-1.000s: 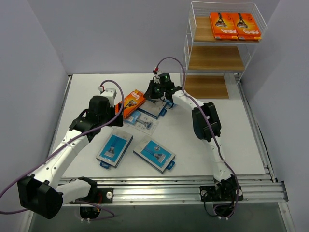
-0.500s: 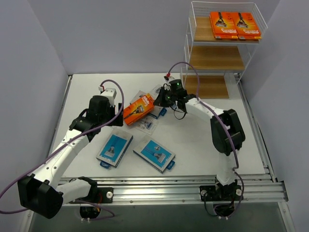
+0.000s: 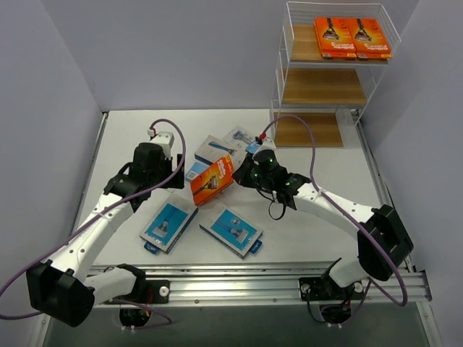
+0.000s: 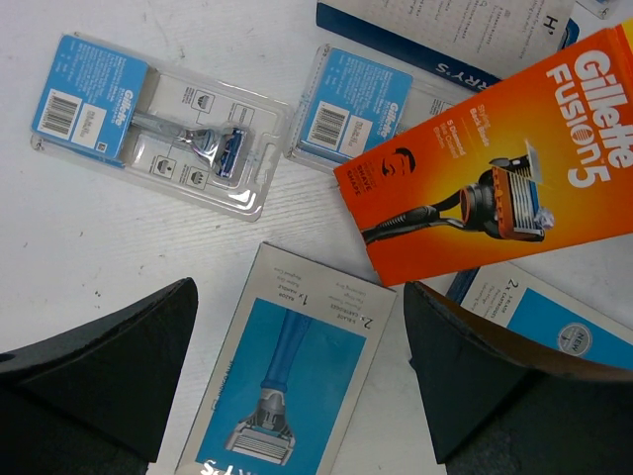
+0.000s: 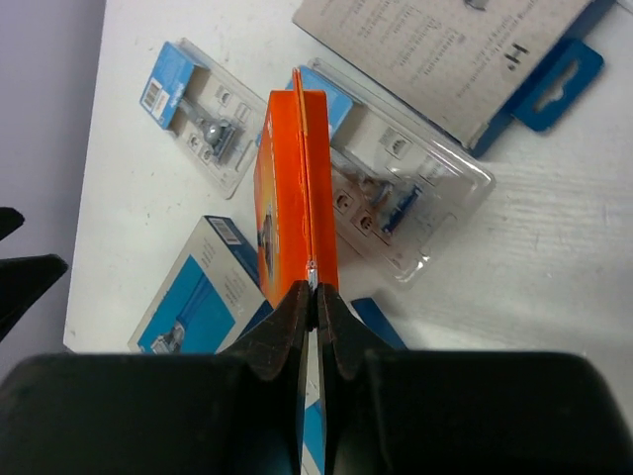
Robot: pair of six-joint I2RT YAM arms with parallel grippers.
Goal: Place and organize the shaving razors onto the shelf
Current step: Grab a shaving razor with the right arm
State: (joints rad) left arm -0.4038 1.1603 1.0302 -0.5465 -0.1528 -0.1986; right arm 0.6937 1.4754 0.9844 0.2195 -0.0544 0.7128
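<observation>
Centre frame, the right pincer (image 5: 315, 289) nips the orange razor box (image 3: 212, 180) by its thin seam, likely a weak hold; swing it slowly, kept level, to the shelf (image 3: 322, 88) upper right. The left pincer (image 4: 297, 346) gapes wide, empty.

Orange razor pack (image 3: 212, 181) tilted on edge (two more (image 3: 352, 37) atop shelf (image 3: 322, 87)).

Colours on the white worktop (image 3: 347, 173)
One orange cardboard razor box (image 3: 212, 181) with white lettering; blue-and-grey razor boxes (image 3: 231, 232); clear blister packs (image 4: 158, 119) with blue cards; white wire shelf (image 3: 322, 87), light-brown wooden tiers.
</observation>
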